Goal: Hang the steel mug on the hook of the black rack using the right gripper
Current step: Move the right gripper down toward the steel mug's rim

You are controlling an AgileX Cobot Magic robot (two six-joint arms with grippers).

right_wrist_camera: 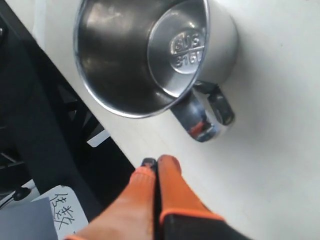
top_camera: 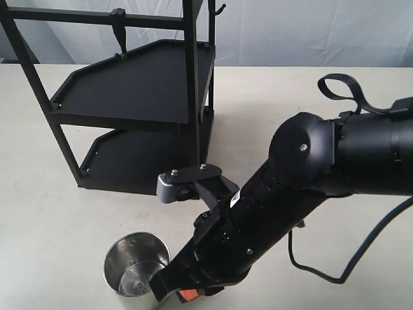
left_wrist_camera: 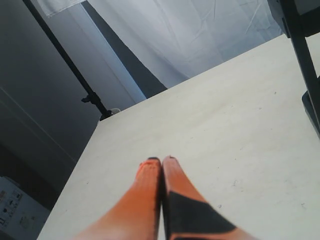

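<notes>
The steel mug [top_camera: 135, 266] stands upright and open-topped on the table near the front edge. In the right wrist view the mug [right_wrist_camera: 150, 50] shows its stamped base inside, with the looped handle [right_wrist_camera: 206, 112] turned toward my fingers. My right gripper [right_wrist_camera: 157, 162] is shut on nothing, a short way off the handle and not touching it. Seen from outside, the right gripper [top_camera: 185, 295] sits low beside the mug's right side. The black rack [top_camera: 139, 97] stands behind, and the hook [top_camera: 119, 32] hangs from its top bar. My left gripper [left_wrist_camera: 161, 160] is shut and empty over bare table.
A thin curled hook [top_camera: 219, 9] sticks out at the rack's top right corner. The right arm's cable [top_camera: 322, 268] trails over the table, and a strap loop [top_camera: 341, 87] lies behind the arm. A rack post [left_wrist_camera: 306, 65] shows in the left wrist view.
</notes>
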